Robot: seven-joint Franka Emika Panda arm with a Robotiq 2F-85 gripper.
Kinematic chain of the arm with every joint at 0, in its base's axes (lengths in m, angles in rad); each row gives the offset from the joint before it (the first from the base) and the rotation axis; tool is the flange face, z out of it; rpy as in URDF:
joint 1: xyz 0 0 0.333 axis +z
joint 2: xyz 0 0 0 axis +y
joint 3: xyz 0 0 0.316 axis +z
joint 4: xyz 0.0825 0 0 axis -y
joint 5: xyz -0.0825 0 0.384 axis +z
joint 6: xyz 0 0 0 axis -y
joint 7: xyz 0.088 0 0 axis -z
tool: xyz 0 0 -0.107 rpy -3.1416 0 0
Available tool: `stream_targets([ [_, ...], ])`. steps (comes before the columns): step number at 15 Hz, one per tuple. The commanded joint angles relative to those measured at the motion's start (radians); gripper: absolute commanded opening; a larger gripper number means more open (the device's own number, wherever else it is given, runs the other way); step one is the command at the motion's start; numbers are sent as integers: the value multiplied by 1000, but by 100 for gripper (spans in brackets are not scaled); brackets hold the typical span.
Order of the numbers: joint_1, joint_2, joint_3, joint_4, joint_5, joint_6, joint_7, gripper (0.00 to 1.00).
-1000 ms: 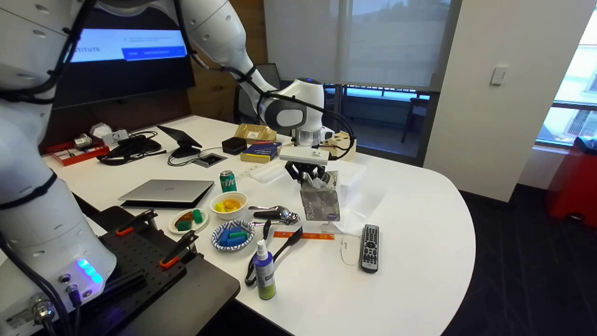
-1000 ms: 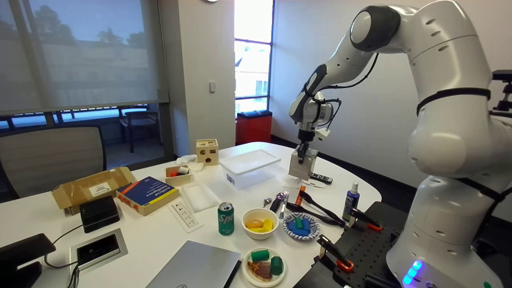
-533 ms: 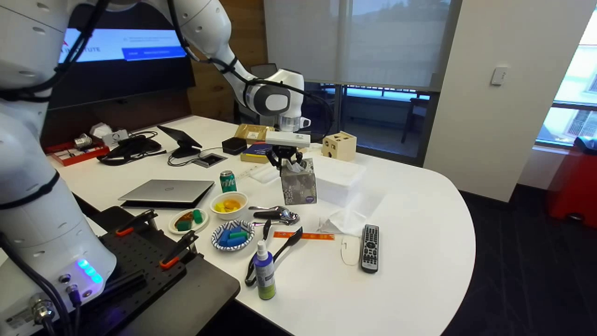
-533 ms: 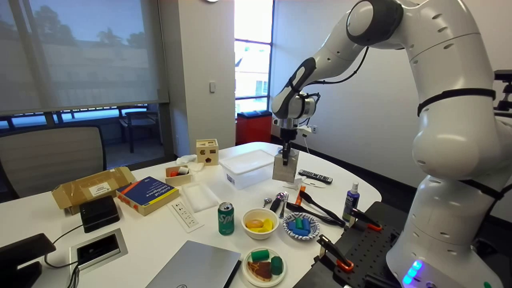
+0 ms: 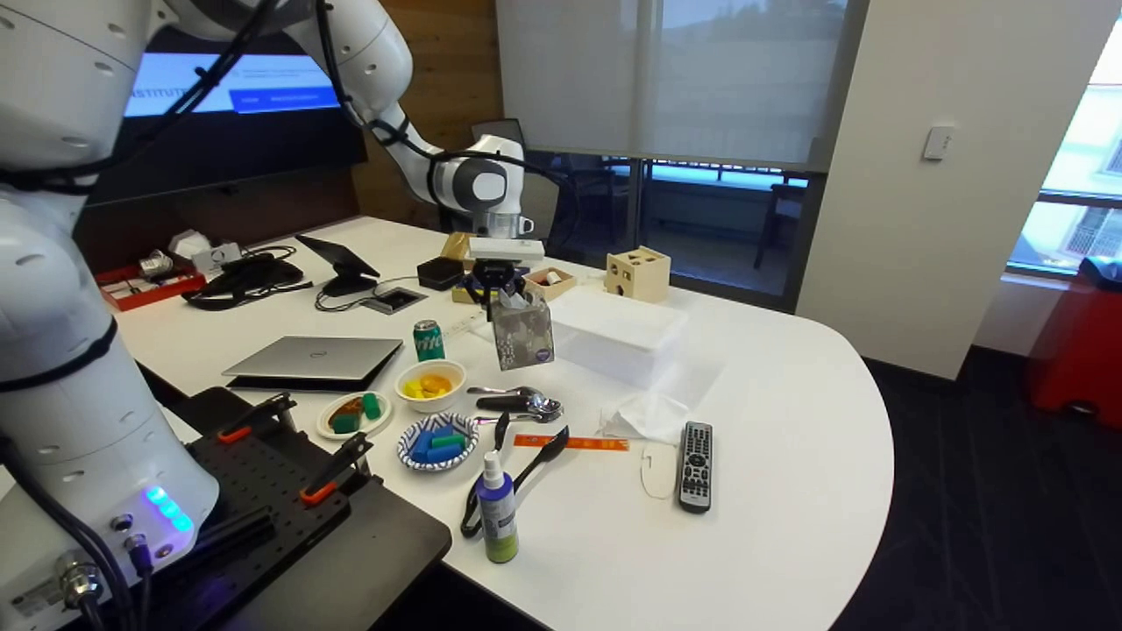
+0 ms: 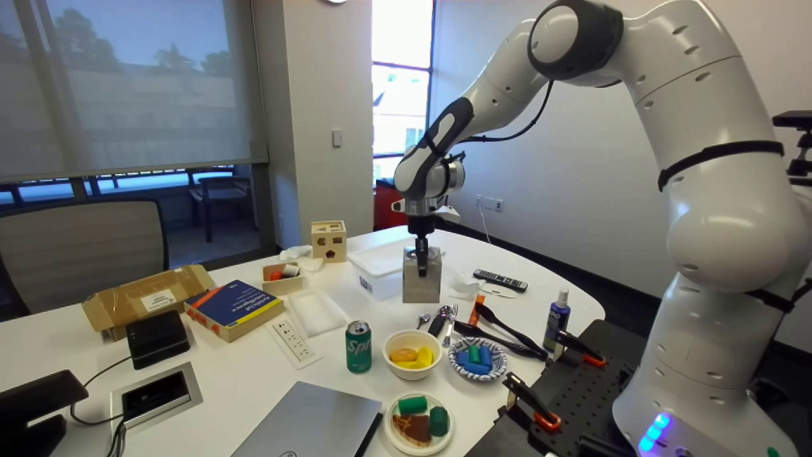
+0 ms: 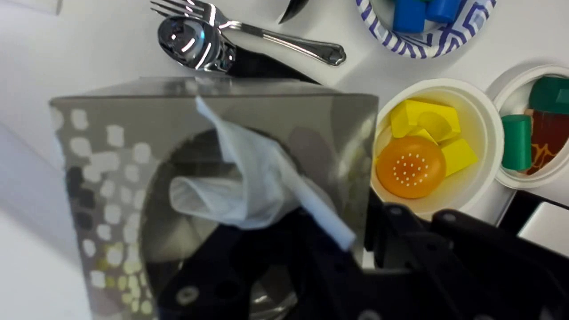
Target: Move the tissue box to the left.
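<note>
Daylight burns the tall window (image 6: 401, 95) nearly white.

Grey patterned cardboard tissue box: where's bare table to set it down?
Bare between the silver rectangular laptop, green metal can and flat white outlet strip; also between the dark plastic remote and the rounded white table edge. Crowded near the tissue box: round white bowl, blue-patterned paper bowl, steel fork.

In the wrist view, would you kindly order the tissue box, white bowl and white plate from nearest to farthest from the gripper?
1. Tissue box: held, left of centre.
2. White bowl: just right of it.
3. White plate: far right, beyond the bowl.
</note>
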Motion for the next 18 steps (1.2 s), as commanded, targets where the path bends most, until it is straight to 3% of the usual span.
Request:
stream_targets([
  [1,33,67,18,89,-39,-45,25,2],
  [12,111,311,39,407,-69,-147,88,2],
  [13,114,327,39,427,-70,-157,92,33],
  [14,117,335,41,441,-72,-167,98,34],
  [18,116,329,37,458,-77,-200,96,63],
])
